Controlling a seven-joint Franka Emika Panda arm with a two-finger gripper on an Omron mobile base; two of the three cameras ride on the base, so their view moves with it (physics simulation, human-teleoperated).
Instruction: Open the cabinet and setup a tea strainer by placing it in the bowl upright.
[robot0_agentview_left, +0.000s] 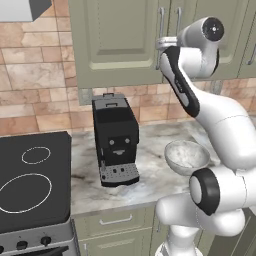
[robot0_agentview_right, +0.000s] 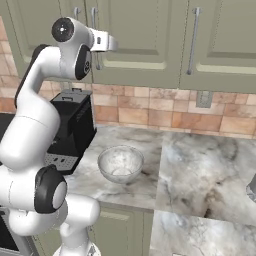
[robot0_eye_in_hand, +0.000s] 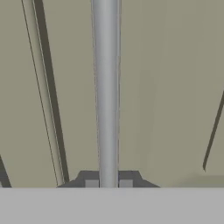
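End effector (robot0_eye_in_hand: 108, 183) clenched on cabinet (robot0_agentview_left: 115, 40) handle (robot0_eye_in_hand: 106, 87), for pulling the door open. Bowl (robot0_agentview_right: 120, 164) waiting on counter (robot0_agentview_right: 200, 165).

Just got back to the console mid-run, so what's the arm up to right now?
The gripper is up at the sage-green wall cabinet, with its fingers closed on either side of one silver bar handle. The doors look shut, so the opening pull has not begun. Below on the marble counter, the bowl sits beside the black coffee machine.
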